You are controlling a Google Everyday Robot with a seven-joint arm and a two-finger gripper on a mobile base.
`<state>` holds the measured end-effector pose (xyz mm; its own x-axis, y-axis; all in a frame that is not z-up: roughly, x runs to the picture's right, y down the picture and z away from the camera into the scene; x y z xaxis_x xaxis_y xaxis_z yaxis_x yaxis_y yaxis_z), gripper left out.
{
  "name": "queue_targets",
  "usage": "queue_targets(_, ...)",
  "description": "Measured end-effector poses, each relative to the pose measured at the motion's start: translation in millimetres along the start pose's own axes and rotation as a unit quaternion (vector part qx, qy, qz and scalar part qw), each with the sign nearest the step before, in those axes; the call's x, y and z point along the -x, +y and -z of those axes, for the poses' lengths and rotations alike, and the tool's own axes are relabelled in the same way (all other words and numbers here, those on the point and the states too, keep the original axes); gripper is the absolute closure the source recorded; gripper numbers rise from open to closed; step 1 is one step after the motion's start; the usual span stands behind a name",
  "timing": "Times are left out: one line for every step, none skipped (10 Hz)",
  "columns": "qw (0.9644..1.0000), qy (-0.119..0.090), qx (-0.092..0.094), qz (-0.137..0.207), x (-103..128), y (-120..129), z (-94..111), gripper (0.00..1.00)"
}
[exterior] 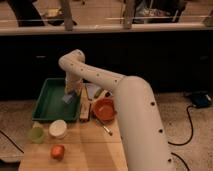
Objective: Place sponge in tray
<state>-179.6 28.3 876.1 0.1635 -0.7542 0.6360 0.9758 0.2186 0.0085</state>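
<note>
The green tray [49, 106] lies at the far left of the wooden table. The light-blue sponge [68, 99] is at the tray's right side, right under my gripper [71, 93], which reaches down over the tray from the white arm. The arm hides part of the sponge, and I cannot tell whether the sponge rests on the tray floor or hangs just above it.
An orange bowl [104, 108] stands right of the tray, with a wooden block [84, 106] between them. A white cup [58, 128], a green cup [36, 134] and a small orange fruit [58, 151] stand in front. A utensil [106, 128] lies near the bowl.
</note>
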Motion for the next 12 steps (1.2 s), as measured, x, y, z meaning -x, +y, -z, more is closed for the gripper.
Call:
queue_targets(1.0000,-0.001,-0.001,0.000,-0.6,-1.1,-1.4,0.98)
queue_targets(1.0000,-0.002,-0.003,0.002,-1.2,-3.0,-3.2,0.98)
queue_targets(1.0000,-0.002,-0.006,0.001,-2.3,-2.5,-3.4,0.98)
queue_targets(1.0000,-0.002,-0.008,0.001,-3.2,-2.1,-4.3,0.98)
queue_targets(0.9999,-0.002,-0.011,0.000,-3.7,-2.2,-5.2,0.98)
queue_targets(0.9999,-0.003,-0.012,-0.001,-4.4,-1.9,-5.9,0.98)
queue_targets(0.9999,-0.003,-0.014,-0.003,-5.2,-2.2,-6.8,0.98)
queue_targets(0.9998,-0.004,-0.016,-0.004,-5.7,-2.8,-7.7,0.98)
queue_targets(0.9998,-0.005,-0.018,-0.005,-6.9,-2.2,-8.3,0.98)
queue_targets(0.9998,-0.005,-0.021,-0.006,-8.0,-1.7,-9.0,0.98)
queue_targets(0.9997,-0.006,-0.022,-0.006,-8.4,-1.8,-9.5,0.98)
queue_targets(0.9997,-0.007,-0.023,-0.008,-8.9,-2.5,-10.4,0.96)
